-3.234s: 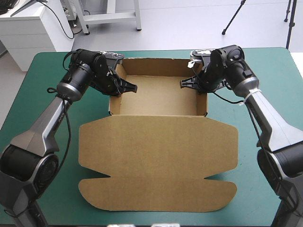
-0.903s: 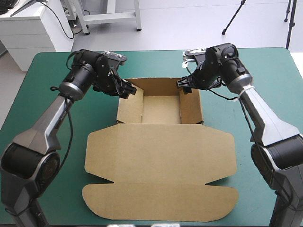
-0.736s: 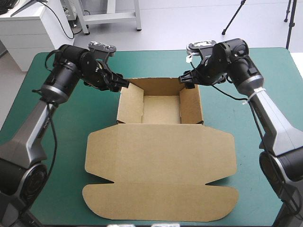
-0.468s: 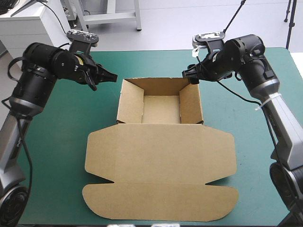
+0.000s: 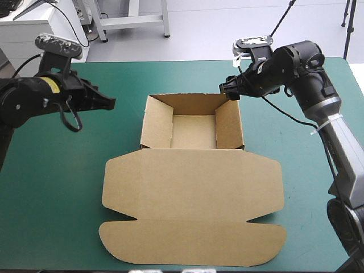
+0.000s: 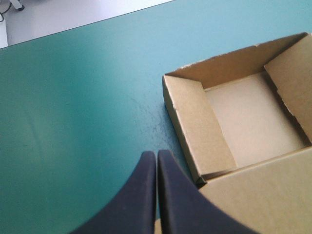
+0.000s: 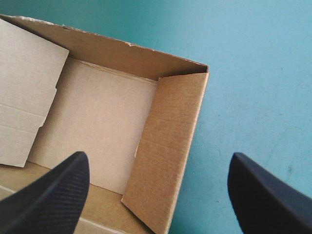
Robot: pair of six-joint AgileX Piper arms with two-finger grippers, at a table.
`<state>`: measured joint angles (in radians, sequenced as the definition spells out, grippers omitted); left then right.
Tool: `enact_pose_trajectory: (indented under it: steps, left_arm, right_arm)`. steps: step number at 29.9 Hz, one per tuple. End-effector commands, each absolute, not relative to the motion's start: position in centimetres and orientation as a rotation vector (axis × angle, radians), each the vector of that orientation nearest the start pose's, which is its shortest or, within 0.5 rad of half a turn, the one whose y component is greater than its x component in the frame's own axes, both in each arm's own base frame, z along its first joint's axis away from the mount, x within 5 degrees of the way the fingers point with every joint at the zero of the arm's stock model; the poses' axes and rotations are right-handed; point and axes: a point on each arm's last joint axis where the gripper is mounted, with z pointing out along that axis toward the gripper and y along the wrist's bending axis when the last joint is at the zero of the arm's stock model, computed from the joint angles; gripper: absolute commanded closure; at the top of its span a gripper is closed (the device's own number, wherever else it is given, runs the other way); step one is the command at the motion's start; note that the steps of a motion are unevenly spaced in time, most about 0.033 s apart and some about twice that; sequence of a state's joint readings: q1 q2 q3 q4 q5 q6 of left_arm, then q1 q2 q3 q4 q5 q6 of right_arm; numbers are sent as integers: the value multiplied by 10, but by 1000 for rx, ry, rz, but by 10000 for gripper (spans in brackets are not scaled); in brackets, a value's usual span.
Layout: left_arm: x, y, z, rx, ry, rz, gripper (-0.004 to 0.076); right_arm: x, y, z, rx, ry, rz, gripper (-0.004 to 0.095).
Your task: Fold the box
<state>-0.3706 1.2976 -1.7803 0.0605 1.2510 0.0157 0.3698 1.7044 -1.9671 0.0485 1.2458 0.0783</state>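
The brown box [image 5: 193, 132] stands mid-table as an open tray with its walls raised, and its lid [image 5: 193, 199] lies flat toward the near edge. My left gripper [image 5: 111, 103] hovers over bare cover, well left of the tray, its black fingers shut with nothing between them. In the left wrist view those fingers [image 6: 156, 163] meet in a point, with the box [image 6: 243, 122] ahead and to one side. My right gripper [image 5: 229, 91] hangs open just above the tray's far right corner. In the right wrist view this gripper [image 7: 157, 158] has its jaws spread wide over the box's right wall [image 7: 165, 146].
Bare teal-green cover [image 5: 68, 170] stretches left of the box, with a narrower strip [image 5: 307, 170] on its right. The table's far edge runs just behind the tray.
Earlier both grippers were at the tray's side walls, which got tucked in. Since then the left arm has pulled away to the left and shut. The right gripper has risen slightly and opened.
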Motion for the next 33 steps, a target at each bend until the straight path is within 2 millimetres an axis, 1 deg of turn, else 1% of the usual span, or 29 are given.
enact_pose_trajectory:
  steps: [1,5,10,17,23,27,30,33]
  left_arm:
    - [181,-65,500,436,2219,-105,734]
    - [158,-56,475,450,2274,-95,734]
    - [129,-45,444,462,2327,-85,734]
    - [99,-32,400,476,2375,-72,734]
    - [77,-24,365,483,2409,-71,734]
    - [67,-21,354,478,2388,-75,734]
    - [63,-19,352,475,2375,-78,734]
    - [62,-18,352,474,2371,-79,734]
  right_arm:
    - [319,128,459,-355,2376,266,184]
    - [322,128,457,-355,2383,251,183]
    - [332,132,445,-359,2415,242,184]
    - [353,140,419,-368,2486,224,184]
    - [374,145,387,-379,2561,165,184]
    - [388,150,364,-359,2621,148,184]
    - [398,153,345,-363,2665,132,184]
    - [405,155,331,-367,2697,125,184]
